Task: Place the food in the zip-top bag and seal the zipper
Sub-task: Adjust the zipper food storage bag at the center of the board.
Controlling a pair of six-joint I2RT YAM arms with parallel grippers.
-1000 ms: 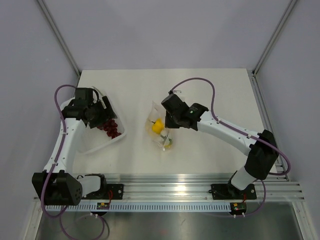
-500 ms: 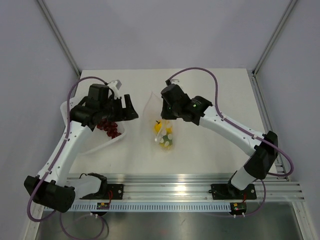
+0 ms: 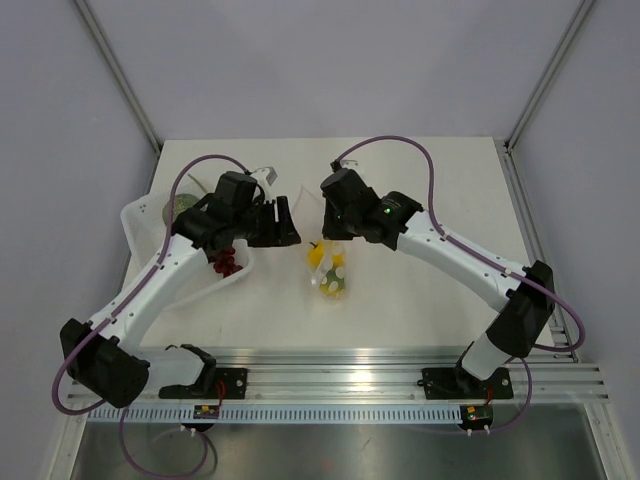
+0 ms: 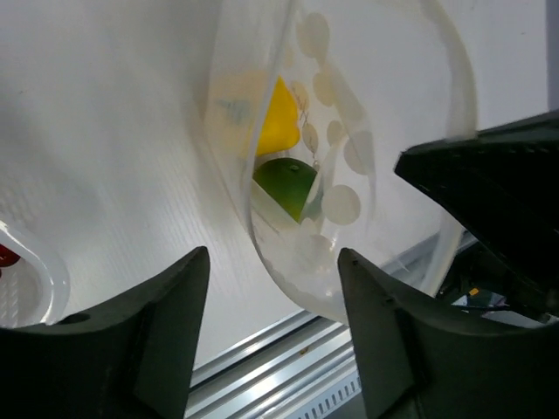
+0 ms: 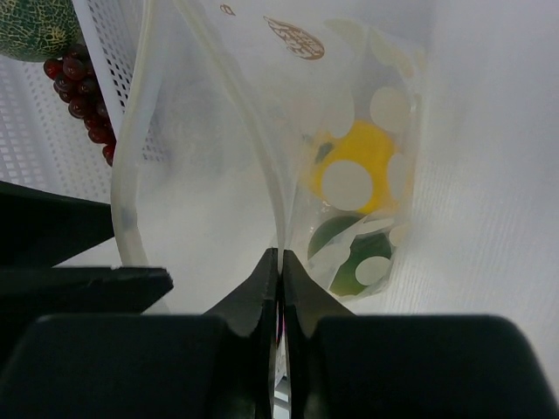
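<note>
Clear zip-top bag [image 3: 332,272], mouth end farthest

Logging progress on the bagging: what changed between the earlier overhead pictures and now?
The left gripper swung right, from over the white tray to just beside the zip-top bag, jaws open. The right gripper, shut on the bag's mouth edge, lifted that end off the table. The yellow fruit and the green fruit stayed inside the bag, and the tray did not move.

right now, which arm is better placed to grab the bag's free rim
left: left fingers open, facing the loose rim of the bag; right fingers are shut on its other edge
</note>
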